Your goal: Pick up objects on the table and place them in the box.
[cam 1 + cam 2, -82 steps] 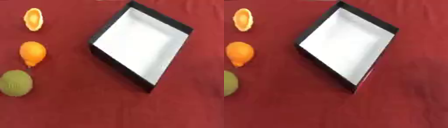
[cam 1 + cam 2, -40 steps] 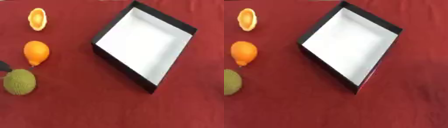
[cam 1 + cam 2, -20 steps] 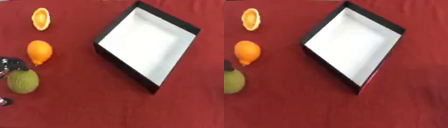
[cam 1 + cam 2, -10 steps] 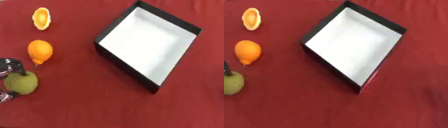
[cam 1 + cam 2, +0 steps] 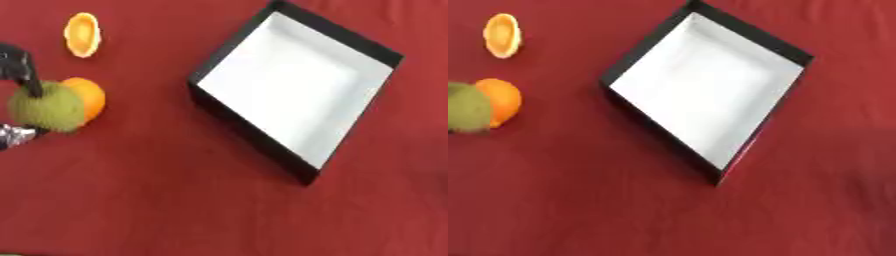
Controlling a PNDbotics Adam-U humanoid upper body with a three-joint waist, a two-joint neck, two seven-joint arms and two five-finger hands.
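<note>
Left eye view: left hand (image 5: 19, 70) clamped on green fruit (image 5: 45, 106), pick step underway. Next: carry w/ fruit over box (image 5: 289, 90), release inside. Right hand unseen.

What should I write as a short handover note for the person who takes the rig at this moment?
Left robot hand: at the left edge of the left eye view, fingers closed round the rough round green fruit, which overlaps the whole orange fruit.
Right robot hand: not in view.
Orange half with pale cut face: on the red tablecloth, far left.
Black box with white inside: holds nothing.
Done: green fruit grasped.
Left: place all three fruits in the box.
</note>
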